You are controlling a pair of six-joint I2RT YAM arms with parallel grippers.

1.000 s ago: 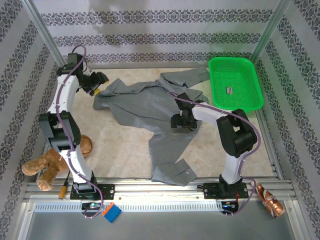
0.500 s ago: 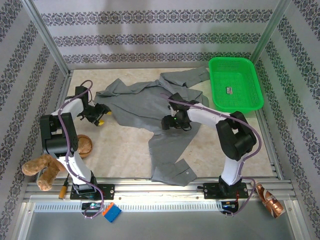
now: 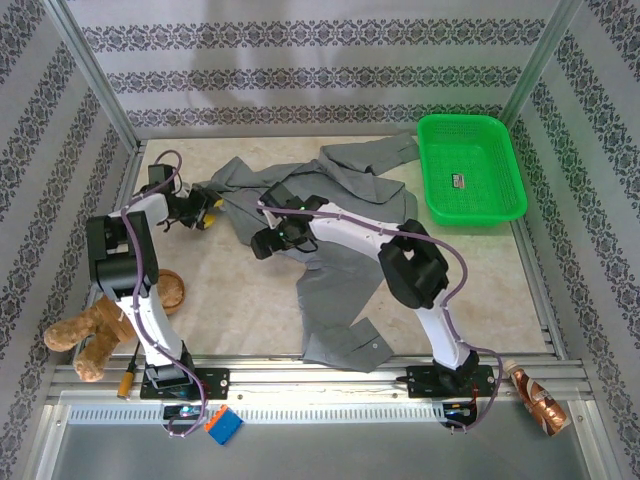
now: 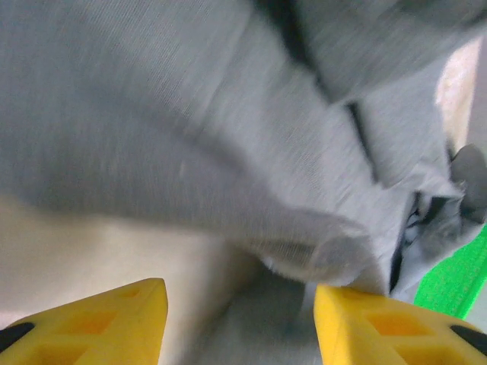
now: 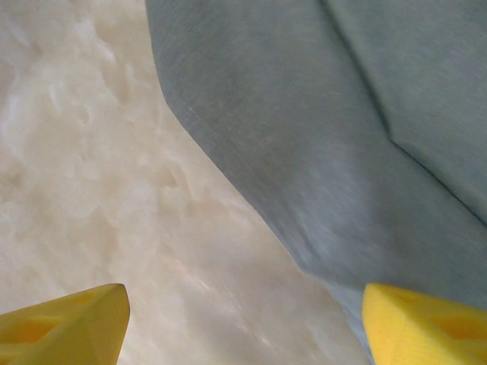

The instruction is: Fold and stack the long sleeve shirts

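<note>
Grey shirt [image 3: 335,290] edge beside left hand [image 3: 205,213]; bare table [image 3: 240,300] nearer.

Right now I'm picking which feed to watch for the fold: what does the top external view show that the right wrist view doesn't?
From the top external: the whole layout, with the crumpled grey shirt spread across the middle, the green basket at the far right, the brown plush toy at the near left, and the left fingers at the shirt's left edge.
From the right wrist: close detail, its yellow fingers spread open, with the shirt's edge running diagonally between them.
Shared: grey fabric lying on the pale table.
</note>
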